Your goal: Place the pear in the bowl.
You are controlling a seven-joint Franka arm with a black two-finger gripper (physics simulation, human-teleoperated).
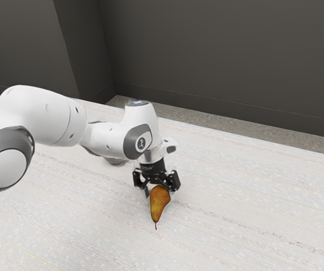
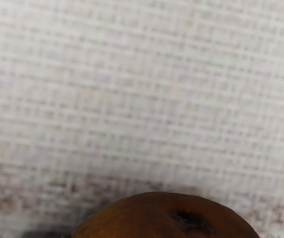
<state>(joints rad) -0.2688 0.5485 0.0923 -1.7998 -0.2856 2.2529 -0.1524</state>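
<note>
Low over the table, my gripper is at the pear's wide end. The yellow-brown pear partly covers the gripper in the exterior view, its narrow end and thin stem toward that view's lower edge. Whether the gripper holds the pear cannot be made out. In the wrist view, the rounded brown end of the pear shows a dark hollow, close under my hand.
A pale, streaked table extends around the gripper and pear. Beyond its far edge stand dark grey walls. The white arm reaches in from the exterior view's left, above the table.
</note>
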